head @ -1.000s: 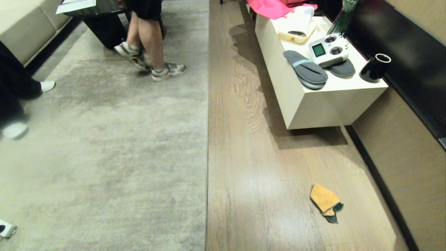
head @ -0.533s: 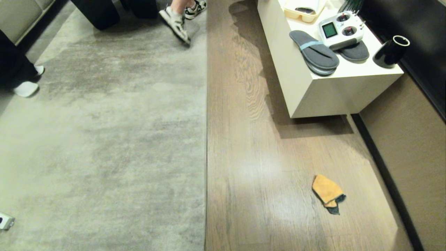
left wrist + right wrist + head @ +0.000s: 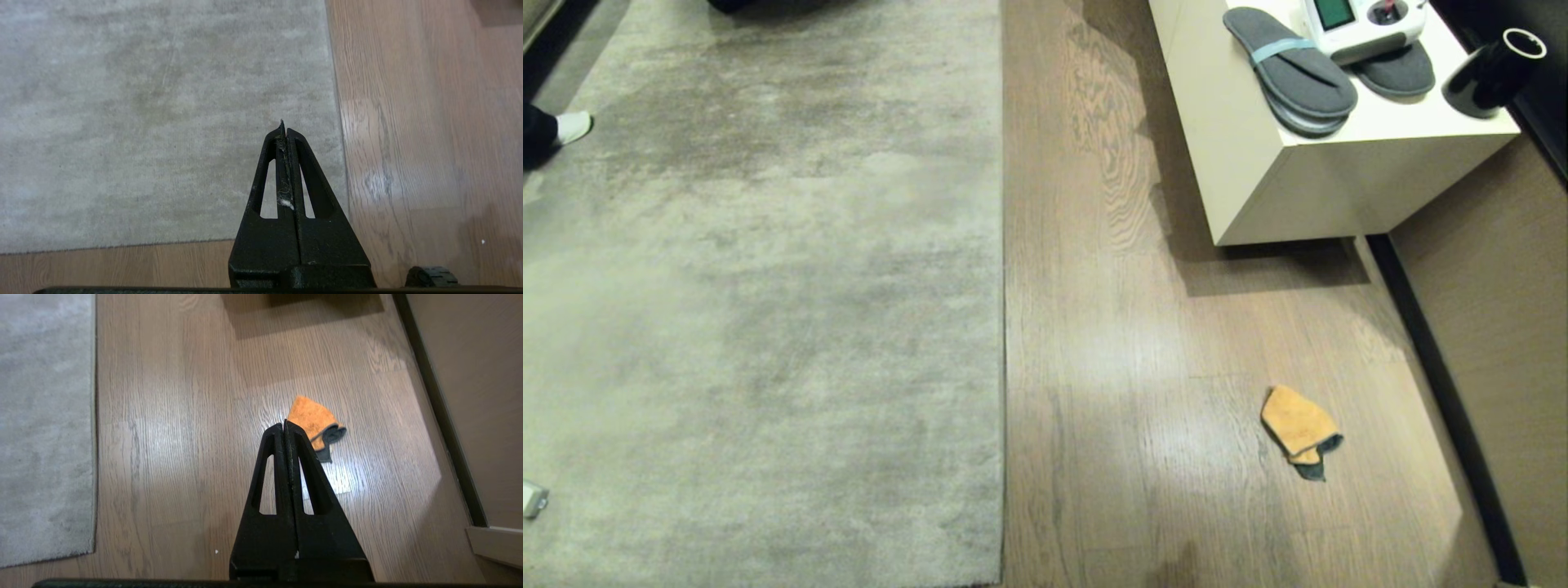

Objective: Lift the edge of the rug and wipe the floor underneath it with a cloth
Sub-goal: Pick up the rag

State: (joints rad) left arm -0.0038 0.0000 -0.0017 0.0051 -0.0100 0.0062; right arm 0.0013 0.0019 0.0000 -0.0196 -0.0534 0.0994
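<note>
Left gripper [image 3: 284,126]: clenched, empty, lint on fingers, hanging over rug corner. Right gripper [image 3: 284,424]: clenched, empty, above bare floor [image 3: 1143,343], cloth just beyond its tip.
Rug edge [image 3: 1002,327]: flat, unlifted; near corner visible in left wrist view.
Cloth [image 3: 1298,429]: crumpled on floor, well apart from rug, toward wall.
Cabinet [image 3: 1307,171]: slippers [image 3: 1294,77], remote, black cup on top.
Change: head view tilted downward over last second; walking person gone from frame, white-socked foot [image 3: 568,126] remains far left.
Judgement: task unstarted; cloth pickup likely first.
</note>
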